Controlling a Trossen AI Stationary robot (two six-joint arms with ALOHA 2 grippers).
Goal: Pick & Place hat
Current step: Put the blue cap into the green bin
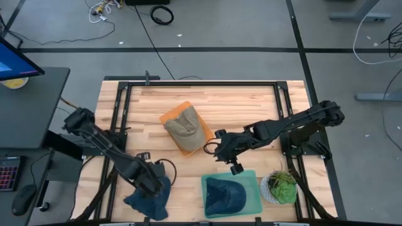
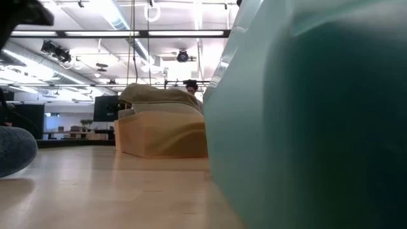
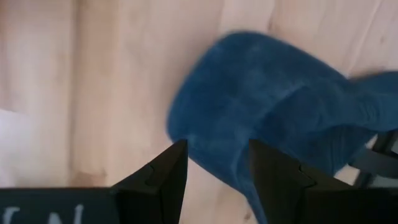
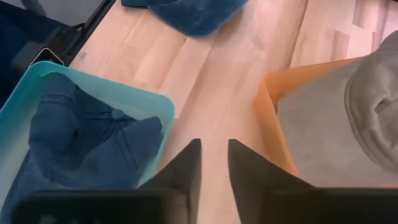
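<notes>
A blue hat (image 1: 149, 196) lies on the wooden surface (image 1: 239, 107) at its near edge, toward the left corner. The left gripper (image 1: 154, 182) is right over it; in the left wrist view its jaws stand apart, with the hat's blue cloth (image 3: 261, 106) showing between and beyond the two fingers (image 3: 163, 177). I cannot tell whether the fingers touch the cloth.

Just to the right, also at the near edge, a teal tray (image 1: 255, 188) holds a dark blue cap (image 1: 224, 194). The right wrist view shows that cap (image 4: 81, 149) lying inside the tray's rim (image 4: 106, 84).

Near the middle of the surface, an orange tray (image 1: 168, 118) carries a khaki hat (image 1: 186, 127). The right gripper (image 1: 213, 149) hangs between the orange tray and the teal tray, above bare wood, holding nothing; its jaws are only slightly apart.

A small potted plant (image 1: 279, 187) stands at the near edge, just beside the teal tray on its right.

In the low view the teal tray's wall (image 2: 318, 114) fills the right side, with the orange tray (image 2: 162, 137) and khaki hat (image 2: 159, 95) behind it.
</notes>
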